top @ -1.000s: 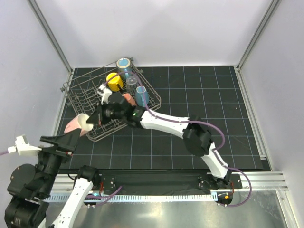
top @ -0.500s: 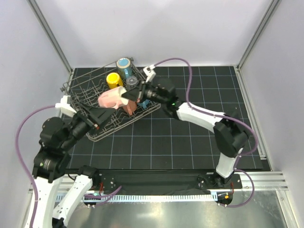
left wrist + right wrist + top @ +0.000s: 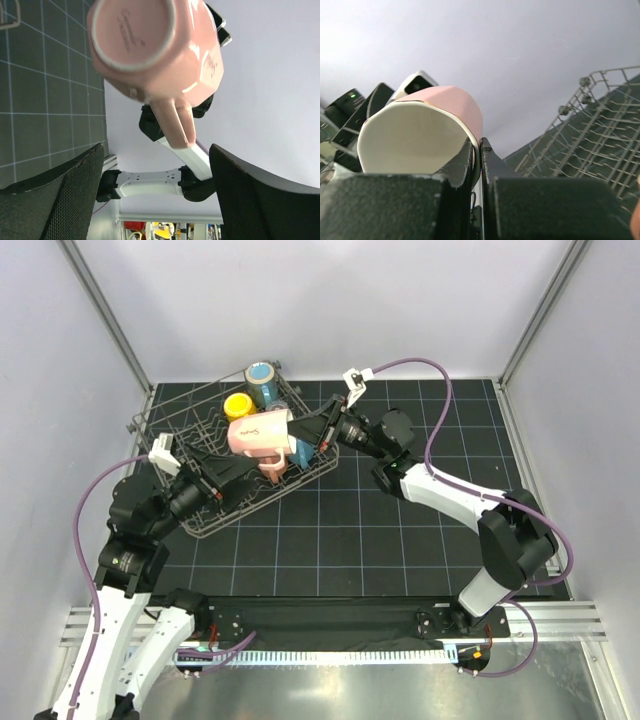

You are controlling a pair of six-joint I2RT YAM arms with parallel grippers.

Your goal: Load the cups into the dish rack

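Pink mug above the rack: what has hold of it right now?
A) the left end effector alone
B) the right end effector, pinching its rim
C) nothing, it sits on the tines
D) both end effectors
B: in the right wrist view the right end effector is shut on the rim of the pink mug, while the left end effector stands open, clear of the mug on both sides.

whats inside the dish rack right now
A yellow cup, a light blue cup and part of a salmon cup show. The pink mug in the right gripper covers the dish rack middle; a second blue cup and part of a clear glass also show.
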